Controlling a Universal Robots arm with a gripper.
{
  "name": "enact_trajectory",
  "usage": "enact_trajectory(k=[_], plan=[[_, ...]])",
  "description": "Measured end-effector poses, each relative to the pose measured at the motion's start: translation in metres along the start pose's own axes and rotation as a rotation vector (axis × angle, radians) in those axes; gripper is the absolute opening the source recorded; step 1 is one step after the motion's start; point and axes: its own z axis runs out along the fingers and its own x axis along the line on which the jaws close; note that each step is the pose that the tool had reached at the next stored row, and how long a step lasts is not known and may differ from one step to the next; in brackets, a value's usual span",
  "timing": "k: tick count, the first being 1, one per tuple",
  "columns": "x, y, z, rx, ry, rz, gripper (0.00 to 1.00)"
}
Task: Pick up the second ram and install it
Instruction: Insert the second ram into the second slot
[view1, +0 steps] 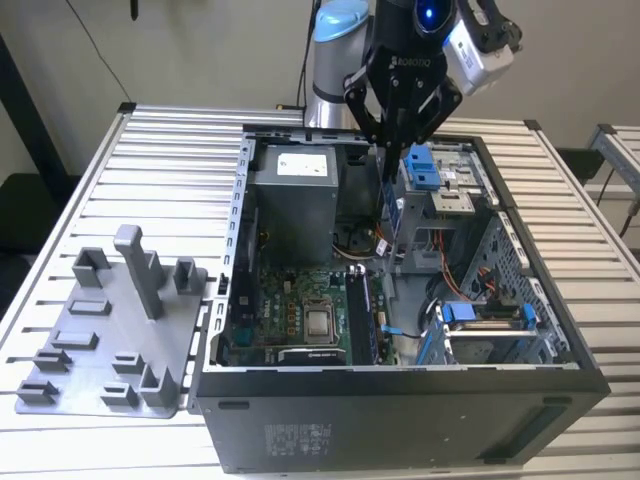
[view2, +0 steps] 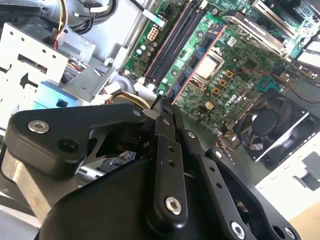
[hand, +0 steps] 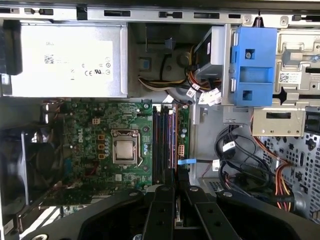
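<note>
My gripper (view1: 385, 155) hangs over the open computer case (view1: 400, 400), shut on the second ram (view1: 386, 205), a thin dark stick that points down from the fingertips towards the board. In the second wrist view the ram (view2: 197, 65) shows edge-on, running out from my gripper (view2: 167, 107) across the green motherboard (view2: 235, 65), next to the long black slots (view2: 172, 42). In the exterior view my gripper (hand: 175, 176) is still high above the motherboard, by the blue drive bracket.
A grey tray with upright posts (view1: 110, 330) lies at the exterior view's left of the case. Inside the case are the power supply (hand: 65, 60), a blue drive bracket (hand: 255, 65), loose cables (hand: 235, 155), the processor socket (hand: 124, 150) and a black fan (view2: 270, 130).
</note>
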Motion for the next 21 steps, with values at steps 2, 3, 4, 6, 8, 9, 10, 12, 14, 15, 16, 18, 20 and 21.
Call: enact_trajectory(k=[2,3,4,6,8,9,10,12,14,15,16,18,20,21], plan=[[0.0,0.0,0.0005,0.0,0.0,0.0,0.14],[0.0,0.0,0.0007,0.0,0.0,0.0,0.14],[0.0,0.0,0.0009,0.0,0.0,0.0,0.14],[0.0,0.0,0.0013,0.0,0.0,0.0,0.14],[0.0,0.0,0.0017,0.0,0.0,0.0,0.14],[0.0001,0.0,0.0019,0.0,0.0,0.0,0.14],[0.0001,0.0001,0.0022,-0.0001,0.0,0.0,0.14],[0.0001,0.0001,0.0025,0.0,0.0,0.0,0.14],[0.0001,0.0001,0.003,0.0,0.0,0.0,0.14],[0.0001,0.0001,0.0033,0.0,0.0,0.0,0.14],[0.0001,0.0001,0.0035,-0.0001,0.0,0.0,0.14],[0.0001,0.0001,0.004,0.0,0.0,0.0,0.14],[0.0001,0.0001,0.0045,0.0,0.0,0.0,0.14],[0.0001,0.0001,0.0047,0.0,0.0,0.0,0.14]])
